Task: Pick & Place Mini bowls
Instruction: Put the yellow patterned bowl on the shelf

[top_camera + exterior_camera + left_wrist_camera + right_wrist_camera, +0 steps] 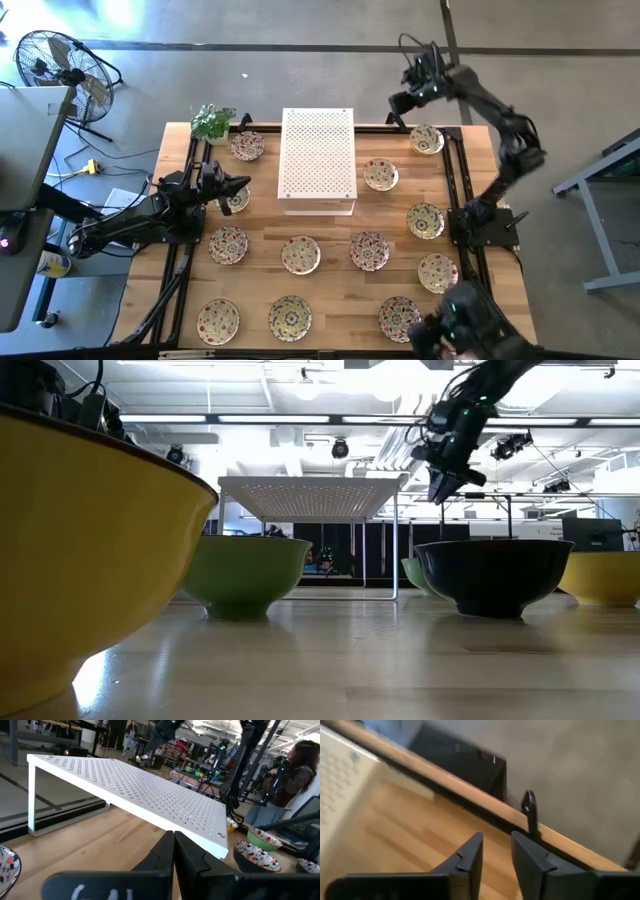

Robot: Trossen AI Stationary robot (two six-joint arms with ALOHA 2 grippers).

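Twelve bowls lie spread over the desk [330,225] around a white perforated block [318,160] that stands at the far middle. One bowl [247,146] sits left of the block near a small plant [212,121]; another [427,139] sits at the far right corner; one [380,175] lies just right of the block. A middle row runs across the desk – among them one [228,244] at left and one [370,250] right of centre – and a near row holds three more, including one [289,317].

The left gripper [238,186] is held well above the desk at the left side, just beside the block, above a bowl [236,200] that it partly hides. Its fingers [165,851] are pressed together and hold nothing.

The right gripper [401,100] hangs raised over the far edge of the desk, between the block and the far right bowl (clear of both). Its fingers [470,854] stand a little apart, with nothing between them.

A fan [60,62] stands on the floor at far left. In the left wrist view a person [292,767] shows in the room beyond.
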